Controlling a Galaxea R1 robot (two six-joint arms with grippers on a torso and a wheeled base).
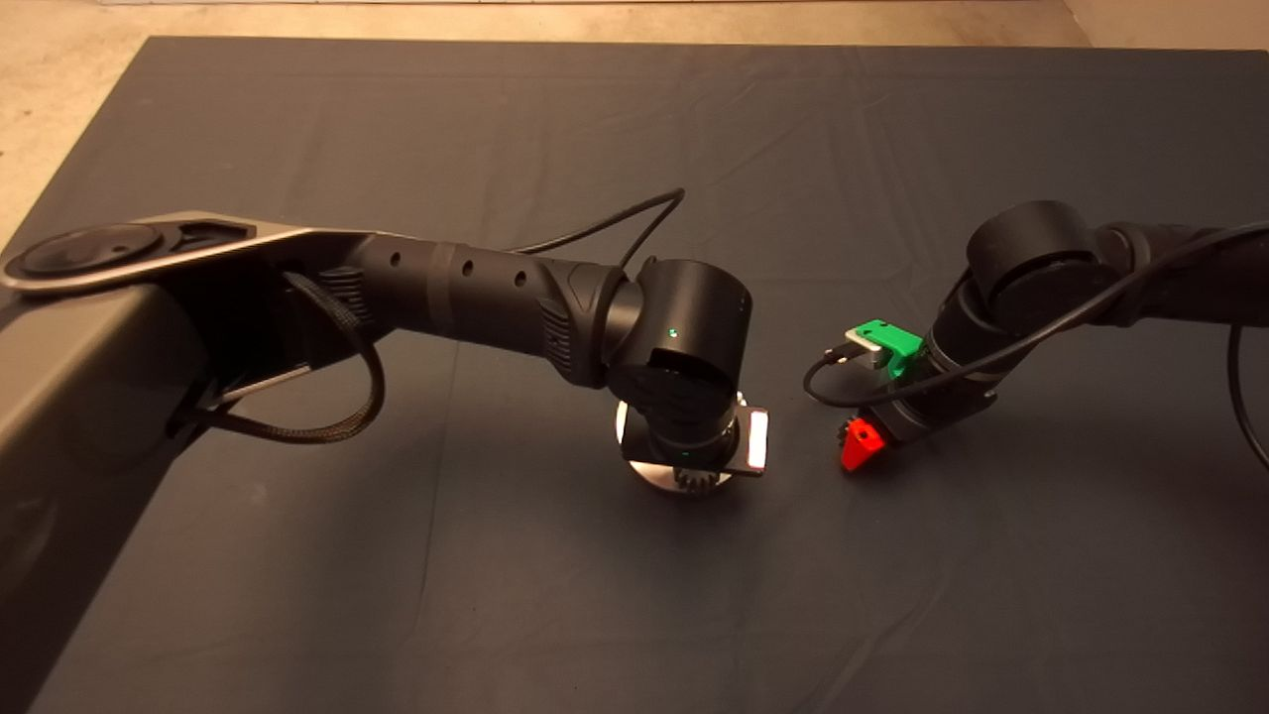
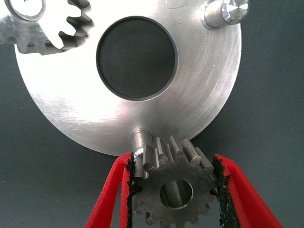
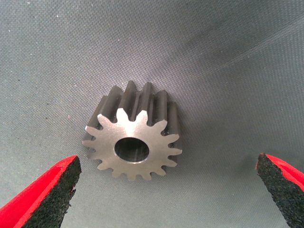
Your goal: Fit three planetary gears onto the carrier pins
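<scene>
The round silver plate (image 2: 199,99) lies on the mat under my left wrist (image 1: 684,397). One planetary gear (image 2: 42,23) sits on a carrier pin. A second pin (image 2: 229,13) stands bare. My left gripper (image 2: 173,164) is shut on a second gear (image 2: 173,190) and holds it flat at the plate's rim, against the third pin (image 2: 141,141). The third gear (image 3: 133,142) lies flat on the mat. My right gripper (image 3: 166,194) is open just short of it, one finger on each side. In the head view the right gripper (image 1: 861,446) is to the right of the plate (image 1: 649,476).
The dark mat (image 1: 397,595) covers the table, with the floor showing beyond its far and left edges. The left arm (image 1: 446,288) reaches across the middle from the left. The right arm (image 1: 1041,278) and its cable come in from the right.
</scene>
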